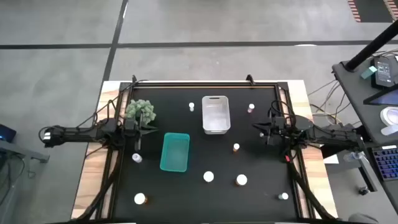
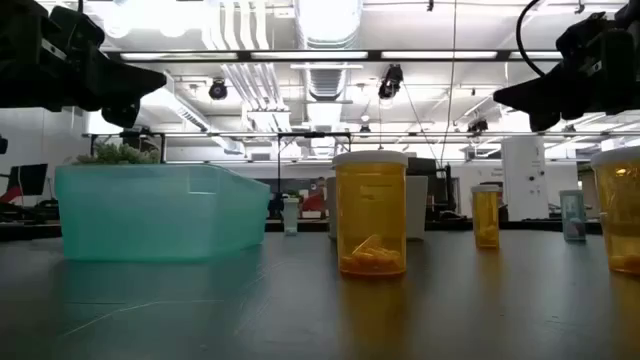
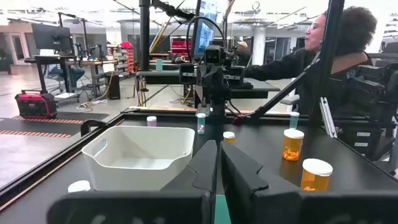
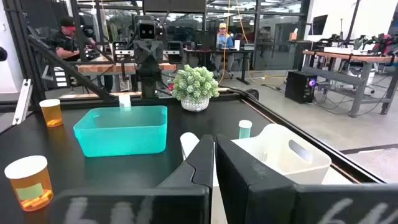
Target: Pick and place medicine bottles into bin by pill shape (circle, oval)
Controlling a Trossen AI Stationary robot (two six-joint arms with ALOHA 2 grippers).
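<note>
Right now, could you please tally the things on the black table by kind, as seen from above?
Small white-capped medicine bottles: 9
Rectangular plastic bins: 2, the white bin and the teal bin
Green bushy plant: 1
Total: 12

From above, the medicine bottles are too small to show any pill shape. In the low view an amber bottle is cut off by the frame's edge. The left gripper's fingers hide part of the white bin beyond them. The right gripper's fingers cover the base of a white-capped bottle.
</note>
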